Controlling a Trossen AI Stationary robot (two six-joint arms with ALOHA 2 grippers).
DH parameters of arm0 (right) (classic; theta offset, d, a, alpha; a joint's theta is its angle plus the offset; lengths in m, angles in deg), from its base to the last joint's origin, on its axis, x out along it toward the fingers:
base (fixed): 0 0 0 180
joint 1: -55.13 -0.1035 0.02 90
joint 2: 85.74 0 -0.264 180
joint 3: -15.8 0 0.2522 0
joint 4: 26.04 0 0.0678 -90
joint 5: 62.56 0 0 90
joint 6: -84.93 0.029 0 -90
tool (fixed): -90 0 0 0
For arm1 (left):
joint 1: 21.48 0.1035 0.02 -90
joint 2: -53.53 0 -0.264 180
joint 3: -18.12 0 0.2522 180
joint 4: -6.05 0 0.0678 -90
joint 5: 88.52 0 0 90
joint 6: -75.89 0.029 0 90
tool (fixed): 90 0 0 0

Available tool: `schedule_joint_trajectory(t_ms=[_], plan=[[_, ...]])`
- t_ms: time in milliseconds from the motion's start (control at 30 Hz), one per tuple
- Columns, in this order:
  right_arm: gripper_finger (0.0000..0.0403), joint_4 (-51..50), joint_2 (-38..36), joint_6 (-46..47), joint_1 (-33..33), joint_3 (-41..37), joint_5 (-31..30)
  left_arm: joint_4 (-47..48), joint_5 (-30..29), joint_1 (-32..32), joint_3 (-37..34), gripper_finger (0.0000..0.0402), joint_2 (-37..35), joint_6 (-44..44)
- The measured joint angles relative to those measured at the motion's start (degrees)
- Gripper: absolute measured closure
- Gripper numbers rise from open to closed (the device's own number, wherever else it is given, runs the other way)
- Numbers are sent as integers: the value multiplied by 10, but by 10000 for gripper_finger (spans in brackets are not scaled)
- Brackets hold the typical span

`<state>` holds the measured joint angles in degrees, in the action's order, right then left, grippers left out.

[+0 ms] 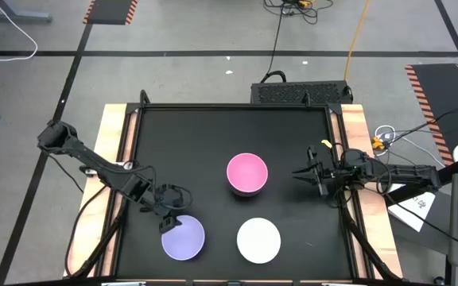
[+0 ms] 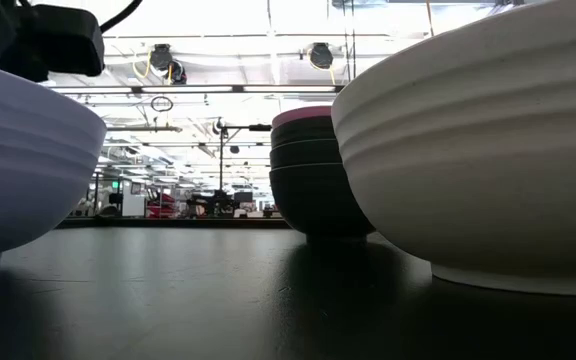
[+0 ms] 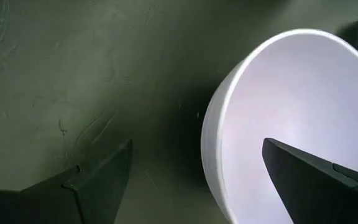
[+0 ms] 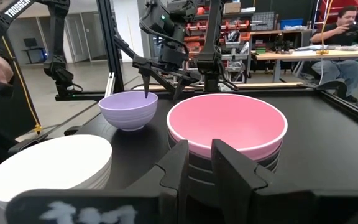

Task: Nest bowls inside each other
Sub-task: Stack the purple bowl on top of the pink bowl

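The lavender bowl (image 1: 183,237) stands on its base near the table's front left, and the white bowl (image 1: 258,240) stands to its right. The pink bowl (image 1: 247,173) sits nested on top of a stack of black bowls (image 2: 313,190) at mid-table. My left gripper (image 3: 197,146) is open over the lavender bowl's far-left rim (image 3: 211,124), with one finger above the bowl's inside and one outside it. My right gripper (image 4: 201,155) is shut and hovers level just right of the pink bowl, pointing at it.
The black mat (image 1: 213,127) has free room across its far half and between the bowls. Wooden strips (image 1: 111,143) edge the table on the left and right. Beyond the table a person sits at a bench (image 4: 347,25).
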<state>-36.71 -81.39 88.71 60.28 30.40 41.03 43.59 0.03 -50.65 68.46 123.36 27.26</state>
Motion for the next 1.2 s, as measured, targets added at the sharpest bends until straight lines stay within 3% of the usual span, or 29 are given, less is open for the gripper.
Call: schedule_joint_trajectory(t_ms=[300,800,1200], plan=[[339,0,0,0,0,0,0,4,-4,4,0,43,0,7],[339,0,0,1,0,0,0,1,-3,10,0,178,0,10],[339,0,0,1,0,0,0,-58,19,5,0,207,77,26]])
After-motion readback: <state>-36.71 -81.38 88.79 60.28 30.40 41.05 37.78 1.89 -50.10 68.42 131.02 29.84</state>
